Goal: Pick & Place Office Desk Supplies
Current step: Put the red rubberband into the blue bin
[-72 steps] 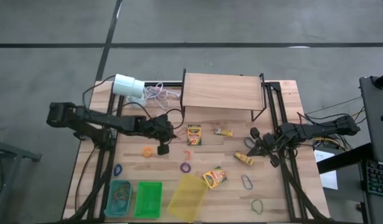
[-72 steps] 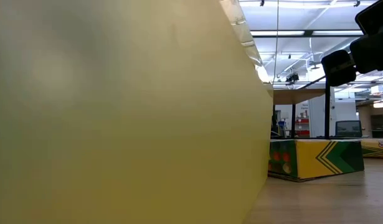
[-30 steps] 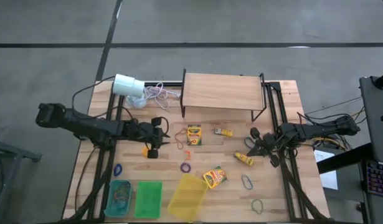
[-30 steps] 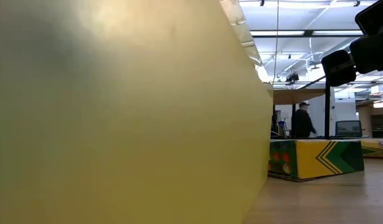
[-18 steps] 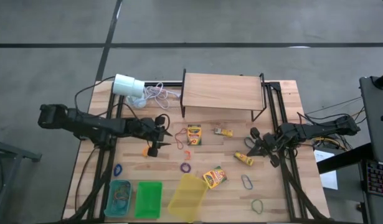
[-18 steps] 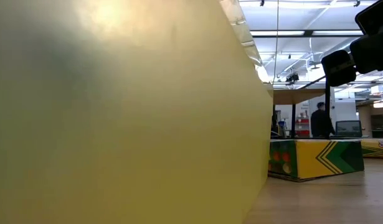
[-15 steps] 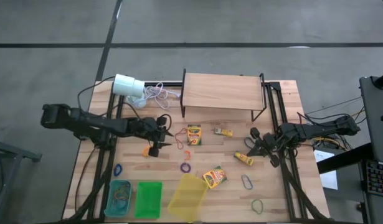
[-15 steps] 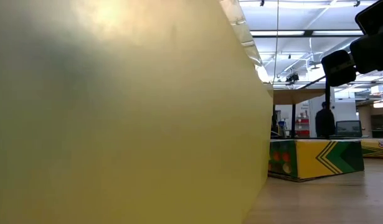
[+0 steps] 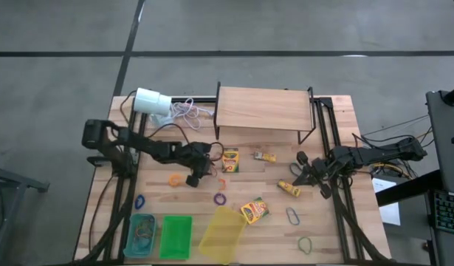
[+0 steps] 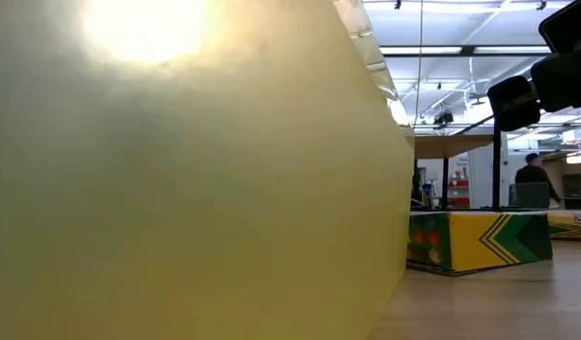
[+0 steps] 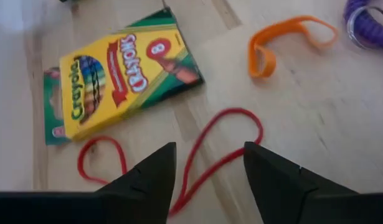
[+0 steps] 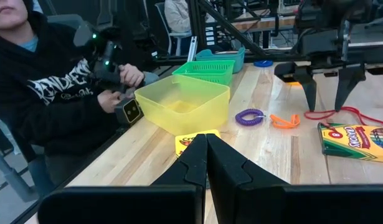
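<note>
Above the middle of the wooden worktop (image 9: 337,222), the left hand (image 11: 207,165) hovered with its fingers parted, straddling a thin red rubber-band loop (image 11: 225,140) that lay flat and twisted into a loose figure of eight just beside a yellow-and-green crayon box (image 11: 119,71). To take the band cleanly, the hand would likely need to drop straight down until the fingertips touched the wood on either side of a single strand, then close without nudging the crayon box next to it. An orange loop (image 11: 284,43), folded over on itself, lay a little farther off, with a purple coiled band (image 11: 368,22) at the edge of the left wrist view. From the right wrist view, the yellow bin (image 12: 182,102), green basket (image 12: 207,71) and teal basket (image 12: 225,57) stood along the worktop's far side, well apart from the red loop. The right hand (image 9: 304,177) waited at the other side of the worktop with its fingers pressed together and empty, near a small yellow packet (image 9: 289,189). A person in a dark hooded top (image 12: 48,99) sat beside the worktop.
</note>
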Motion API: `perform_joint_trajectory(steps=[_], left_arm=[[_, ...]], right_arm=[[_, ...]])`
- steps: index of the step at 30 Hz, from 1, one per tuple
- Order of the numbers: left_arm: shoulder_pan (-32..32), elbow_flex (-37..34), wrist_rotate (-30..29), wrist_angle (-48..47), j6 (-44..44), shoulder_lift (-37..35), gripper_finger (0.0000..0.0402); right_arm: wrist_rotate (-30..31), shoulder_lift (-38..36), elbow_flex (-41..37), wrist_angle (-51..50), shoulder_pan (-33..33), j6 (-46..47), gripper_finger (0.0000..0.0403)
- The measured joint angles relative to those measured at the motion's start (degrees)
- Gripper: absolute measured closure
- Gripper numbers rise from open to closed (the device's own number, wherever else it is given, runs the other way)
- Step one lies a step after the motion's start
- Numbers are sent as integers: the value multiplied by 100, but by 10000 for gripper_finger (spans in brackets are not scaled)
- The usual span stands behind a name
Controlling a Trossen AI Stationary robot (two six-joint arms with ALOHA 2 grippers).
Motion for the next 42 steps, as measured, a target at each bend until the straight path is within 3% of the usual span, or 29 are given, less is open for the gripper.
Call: perform_joint_trajectory(steps=[8, 23, 42], left_arm=[[51, 343, 17, -278, -128, 220, 217], [79, 360, 0, -823, -727, 204, 227], [79, 349, 198, -930, -1108, 213, 366]], right_arm=[[0, -4, -1, -3, 0, 0, 394], [-2, -4, 1, -2, 2, 0, 394], [0, -4, -1, -2, 0, 0, 394]])
